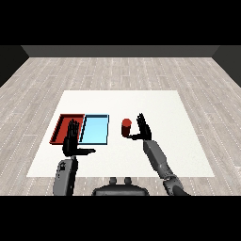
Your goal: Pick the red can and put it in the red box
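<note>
Two trays: red tray [60,126] and light blue tray [95,129], side by side and touching along one long edge, on the white table [155,108]; taking the red can as landmark, the blue tray is nearer it and the red tray lies beyond the blue one.
Red can [126,127]: upright on the table, just to the right of the light blue tray, outside both trays — apart from the blue tray's rim by a strip of bare table.
Right hand [143,128]: just to the right of the red can, fingers straight and pointing up and away, thumb stretched out toward the can's lower part; wide open and holding nothing. Whether the thumb tip touches the can cannot be told.
Left hand [71,141]: well to the left of the red can, over the near edge of the red tray, fingers straight, thumb out to the side toward the blue tray; open, with nothing in it.
Between can and red tray: the light blue tray lies across the straight line — the left hand covers part of the red tray's near rim.
Tray contents: nothing shows inside either tray.
Surroundings: pale wood-plank floor [122,70] around the table, dark walls beyond.
Writing and labels: none can be read on the can or the trays.
</note>
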